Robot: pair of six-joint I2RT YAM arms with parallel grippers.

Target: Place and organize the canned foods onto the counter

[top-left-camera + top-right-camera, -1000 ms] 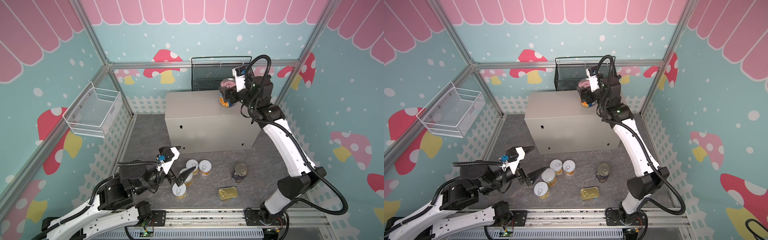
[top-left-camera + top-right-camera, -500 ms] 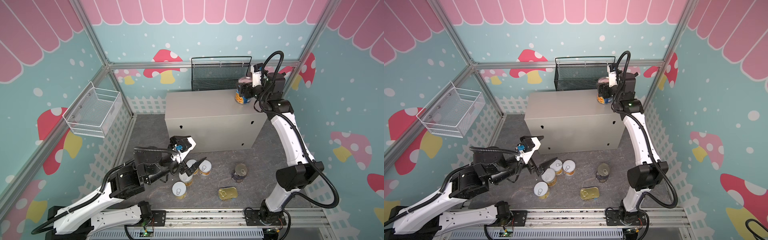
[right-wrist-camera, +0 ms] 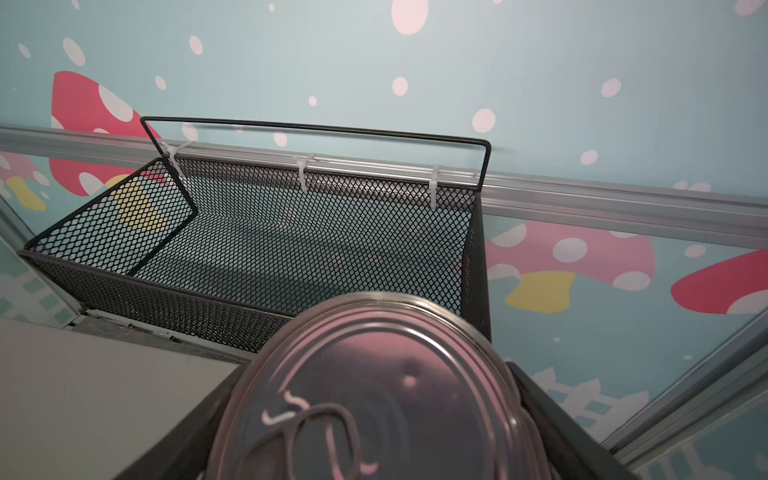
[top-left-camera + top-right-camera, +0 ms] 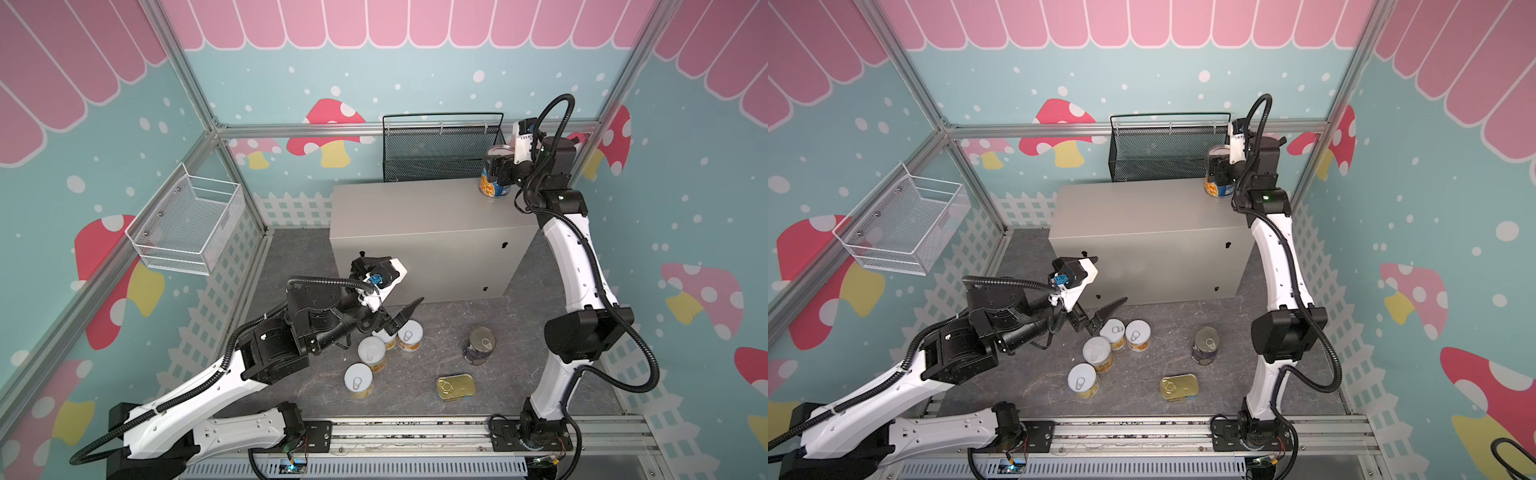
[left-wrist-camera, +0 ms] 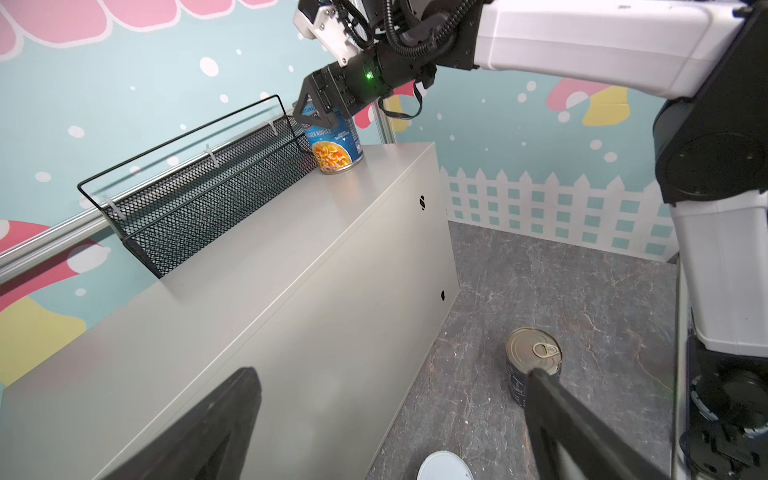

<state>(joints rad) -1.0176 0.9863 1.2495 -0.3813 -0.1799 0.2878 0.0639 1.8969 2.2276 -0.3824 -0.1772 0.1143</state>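
Where the right gripper (image 5: 329, 116) clamps the blue tin (image 5: 338, 151), lettering is hidden — partly.

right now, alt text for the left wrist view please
The right gripper holds a blue soup can at the far end of the counter, beside a black mesh basket. A second can stands on the grey floor; the open left gripper frames the foreground.
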